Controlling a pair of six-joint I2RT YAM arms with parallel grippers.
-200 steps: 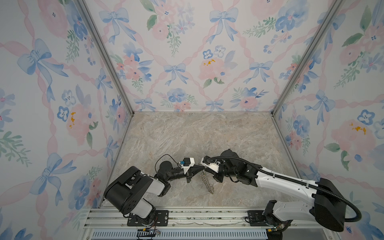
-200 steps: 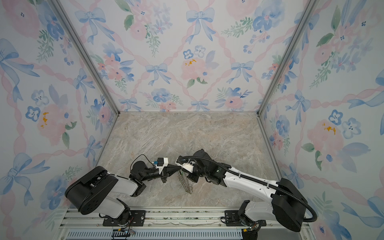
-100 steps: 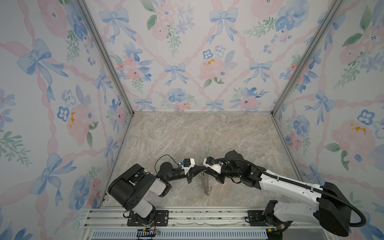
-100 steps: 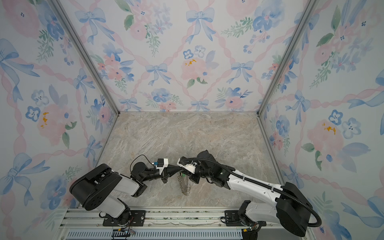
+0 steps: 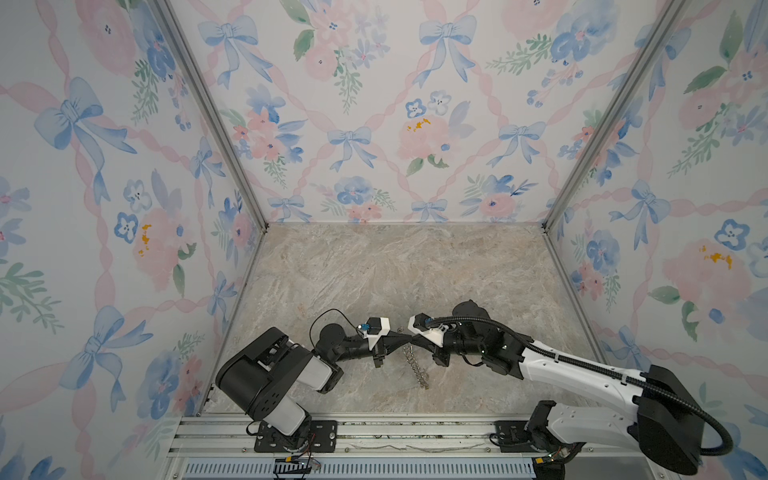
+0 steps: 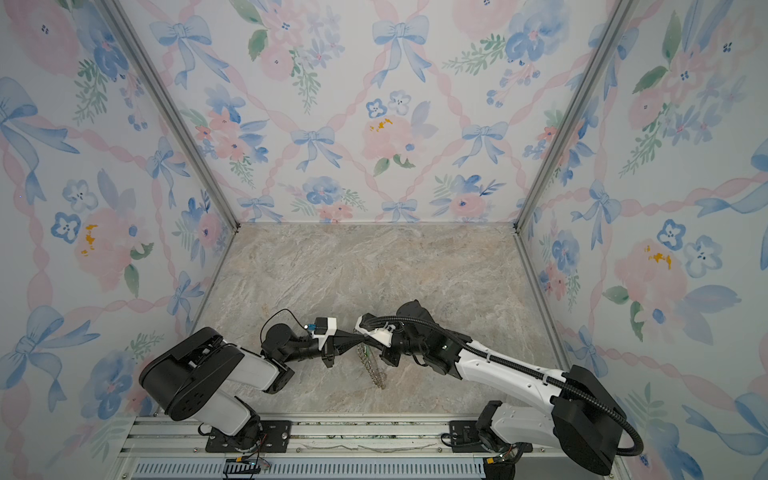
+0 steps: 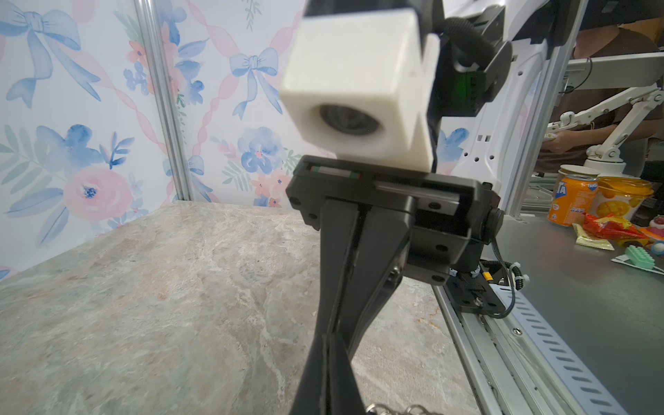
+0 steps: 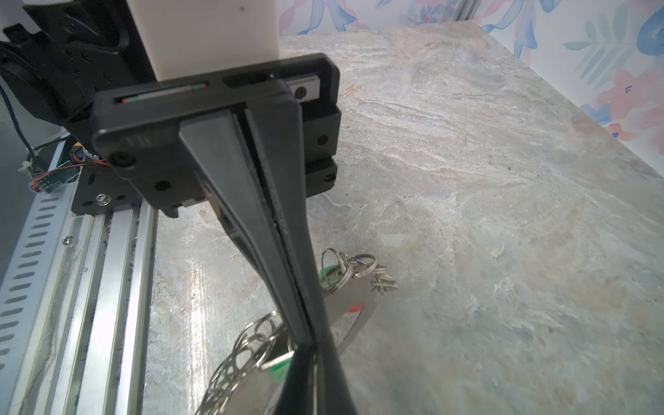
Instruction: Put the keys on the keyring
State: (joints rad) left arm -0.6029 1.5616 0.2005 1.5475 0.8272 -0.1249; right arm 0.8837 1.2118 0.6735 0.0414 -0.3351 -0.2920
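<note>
Right wrist view shows the left gripper (image 8: 301, 330) with its jaws pressed flat together, its tips meeting those of the right gripper (image 8: 316, 373), also closed, at the upper rim of the keyring (image 8: 345, 305). The left one seems to have the grey plate by its rim. Whether the right pinches the rim, a wire ring or the green-headed key (image 8: 277, 364) just beside its tips cannot be told. A red head (image 8: 356, 307) shows against the plate. In both top views the keyring (image 5: 415, 368) hangs edge-on like a chain below the meeting point, near the front of the counter (image 5: 374, 270); whether its low end touches the counter is unclear. Half a second ago it hung almost plumb; now it slants to the right again, as it did a second ago. Both arms have kept tip to tip at the same spot, with only a small shift in both arms' rear links. That swing suggests a small tug or re-nip at the rim, not a finished step. The threading looks still under way, and no newly added key can be made out.
</note>
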